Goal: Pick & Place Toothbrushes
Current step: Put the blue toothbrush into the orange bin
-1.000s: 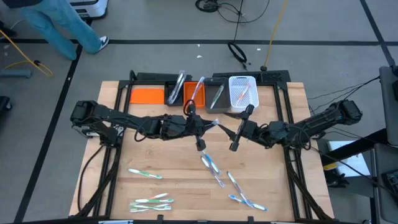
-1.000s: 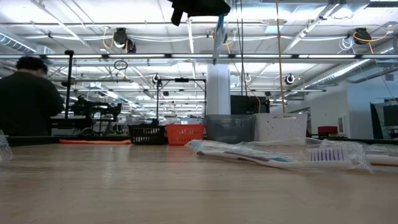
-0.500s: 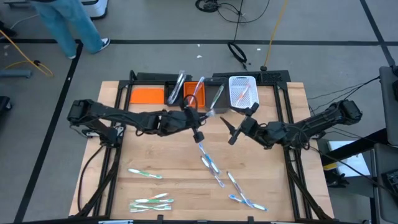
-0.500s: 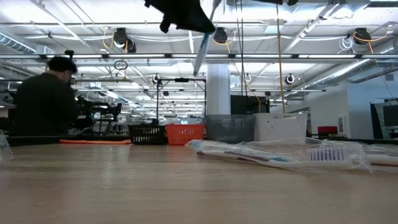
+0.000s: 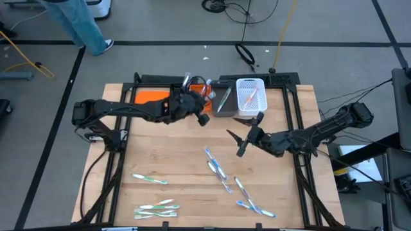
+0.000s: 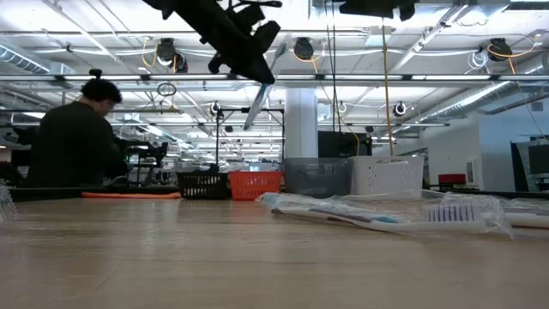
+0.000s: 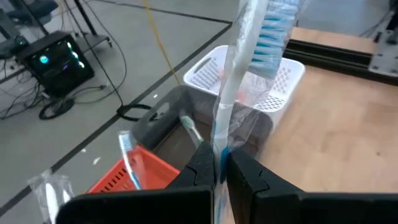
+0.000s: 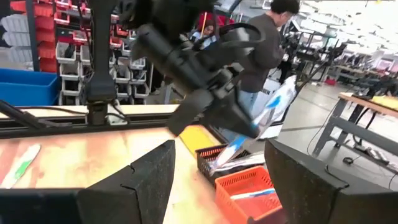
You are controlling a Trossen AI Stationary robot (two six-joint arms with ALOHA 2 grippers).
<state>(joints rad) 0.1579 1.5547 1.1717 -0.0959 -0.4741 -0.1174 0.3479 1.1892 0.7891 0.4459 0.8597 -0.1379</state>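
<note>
My left gripper [image 5: 201,117] is up over the table's far middle, just in front of the orange bin [image 5: 203,94], and is shut on a blue-bristled toothbrush in a clear wrapper [image 7: 237,87]. In the low view this toothbrush [image 6: 256,101] slants down below the gripper [image 6: 260,72]. My right gripper [image 5: 237,142] hovers open and empty right of centre, its fingers wide apart in its wrist view [image 8: 217,186]. Several wrapped toothbrushes lie flat on the table: one group [image 5: 216,167] near the middle, another [image 5: 157,208] at the near left. My left gripper pinches the toothbrush partway along the handle, wrapper and all, between its two fingers. The brush lies crosswise to the fingers, with the bristle head [image 7: 273,31] at one end. It slants downward, lifted clear of the table and bins.
Along the far edge stand a black bin [image 5: 180,96], the orange bin, a grey bin [image 5: 224,100] and a white basket [image 5: 250,94], each holding toothbrushes; a flat orange piece [image 5: 152,98] lies to their left. A person [image 6: 73,137] is beyond the table. Bare wood lies at the centre left.
My left gripper has carried the toothbrush away from my right gripper, toward the table's far edge and somewhat left, up to the bins. The brush has tipped from nearly upright to slanting. My right gripper has stayed open near the same spot.
</note>
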